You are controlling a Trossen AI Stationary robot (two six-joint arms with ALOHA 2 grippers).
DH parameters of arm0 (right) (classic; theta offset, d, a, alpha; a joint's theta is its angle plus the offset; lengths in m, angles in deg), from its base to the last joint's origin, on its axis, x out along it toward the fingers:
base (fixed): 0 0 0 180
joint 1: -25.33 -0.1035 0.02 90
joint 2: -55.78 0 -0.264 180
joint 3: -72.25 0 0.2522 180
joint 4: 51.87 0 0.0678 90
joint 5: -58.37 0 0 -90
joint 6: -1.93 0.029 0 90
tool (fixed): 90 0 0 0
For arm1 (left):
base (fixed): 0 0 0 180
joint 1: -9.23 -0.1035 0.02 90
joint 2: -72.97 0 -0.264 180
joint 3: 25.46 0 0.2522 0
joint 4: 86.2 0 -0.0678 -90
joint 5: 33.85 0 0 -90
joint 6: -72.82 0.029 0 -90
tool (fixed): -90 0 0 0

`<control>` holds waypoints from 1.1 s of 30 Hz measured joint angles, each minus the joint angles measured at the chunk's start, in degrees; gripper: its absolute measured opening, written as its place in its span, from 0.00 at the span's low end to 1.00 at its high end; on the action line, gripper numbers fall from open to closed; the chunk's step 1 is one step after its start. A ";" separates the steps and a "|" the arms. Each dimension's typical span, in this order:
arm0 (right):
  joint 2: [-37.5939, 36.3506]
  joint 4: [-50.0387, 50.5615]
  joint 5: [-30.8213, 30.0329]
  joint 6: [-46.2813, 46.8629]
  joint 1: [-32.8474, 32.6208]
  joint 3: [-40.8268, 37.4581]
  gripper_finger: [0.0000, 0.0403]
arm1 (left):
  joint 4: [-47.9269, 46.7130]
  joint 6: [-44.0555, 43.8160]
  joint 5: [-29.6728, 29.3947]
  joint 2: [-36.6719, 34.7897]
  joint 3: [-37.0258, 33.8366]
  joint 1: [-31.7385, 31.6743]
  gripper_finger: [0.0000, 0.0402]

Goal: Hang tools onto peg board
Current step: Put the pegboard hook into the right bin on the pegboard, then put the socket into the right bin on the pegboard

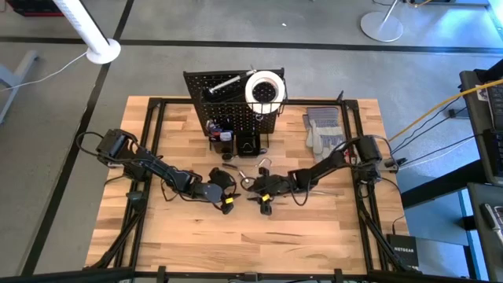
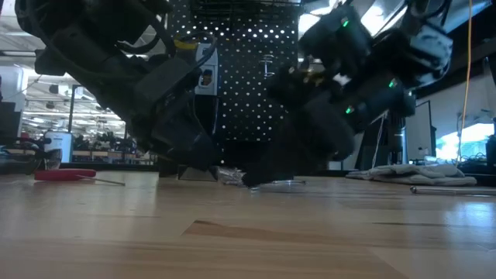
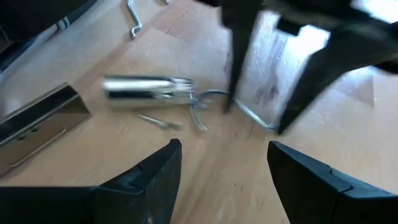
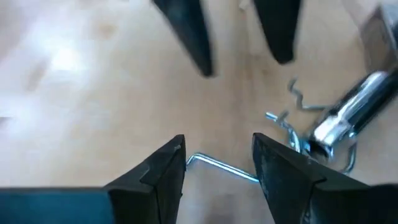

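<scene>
The black peg board point(image 1: 228, 98) stands upright at the table's far middle, with a white tape roll point(image 1: 265, 88) in its wire basket. On the wood in front of it lie a silver metal tool point(image 3: 146, 87) and a bent wire hook point(image 4: 217, 165) by its end. My right gripper point(image 4: 217, 152) is open and low over the table, its fingertips on either side of the wire's bent end. Facing it from the left, my left gripper point(image 3: 224, 155) is open with only bare wood between its fingers. My right gripper slants down from the table's right, and the wire hook point(image 3: 252, 115) runs across between its fingertips point(image 3: 231, 102) and under one of them. The wire lies flat on the table. Whether the fingers touch it I cannot tell.
Grey work gloves point(image 1: 322, 130) lie at the far right of the table. A red-handled tool point(image 2: 66, 174) lies off to one side in the low view. A black bin point(image 3: 37, 121) sits at the board's foot, and a loose peg hook point(image 3: 132, 18) lies beyond the silver tool.
</scene>
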 joint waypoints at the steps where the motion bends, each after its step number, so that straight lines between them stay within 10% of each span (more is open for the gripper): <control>1: -0.83 0.67 -0.01 0.00 -0.43 -0.01 0.46 | -0.32 0.00 0.00 0.00 0.00 0.00 0.56; 17: -5.12 3.26 -15.27 -0.20 -0.28 0.05 0.46 | -0.80 3.13 -0.42 0.00 0.00 -0.09 0.56; 33: -1.25 0.68 -7.03 10.00 4.51 0.14 0.46 | -0.44 6.70 0.48 1.16 -0.01 -0.77 0.56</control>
